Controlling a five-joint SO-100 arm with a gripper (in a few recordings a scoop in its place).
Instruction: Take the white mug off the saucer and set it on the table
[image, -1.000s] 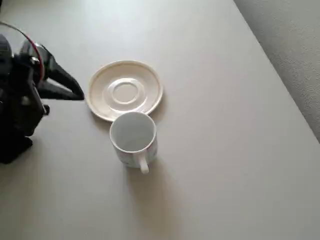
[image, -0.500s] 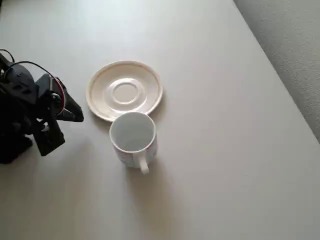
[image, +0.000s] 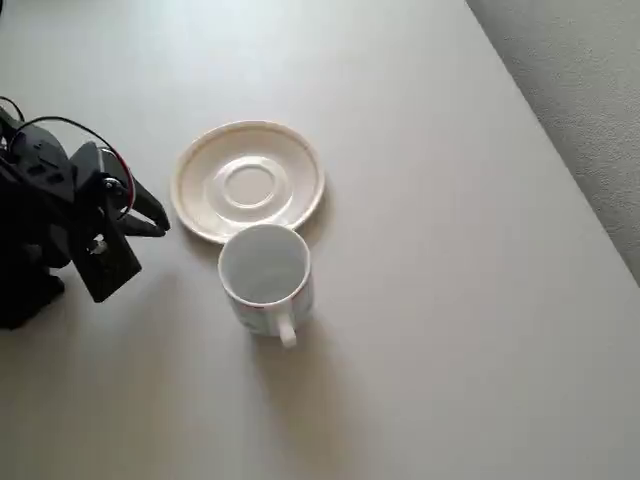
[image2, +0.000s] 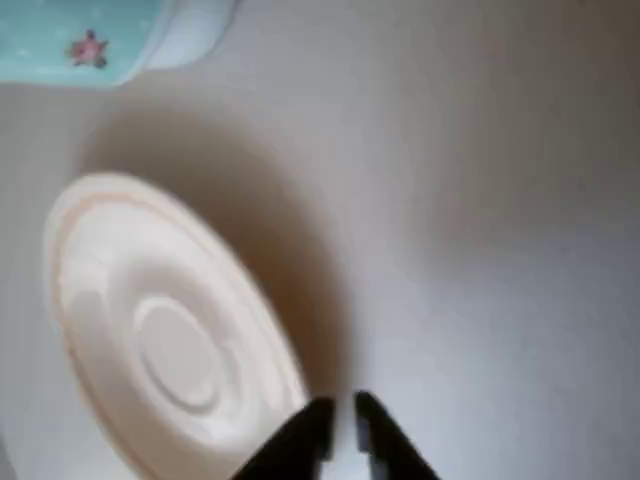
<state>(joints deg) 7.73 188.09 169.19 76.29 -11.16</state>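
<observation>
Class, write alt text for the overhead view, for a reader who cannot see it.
A white mug stands on a beige table just below an empty saucer, handle toward the bottom edge. A black robot gripper sits left of the saucer, holding nothing.

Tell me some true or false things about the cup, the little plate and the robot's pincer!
1. The white mug sits on the saucer. False: it stands on the table, beside the saucer.
2. The saucer is empty. True.
3. The mug lies tipped over. False: it stands upright.
4. The pincer holds the mug. False: it holds nothing, left of the saucer in the overhead view.
5. The mug's handle points away from the saucer. True.
</observation>
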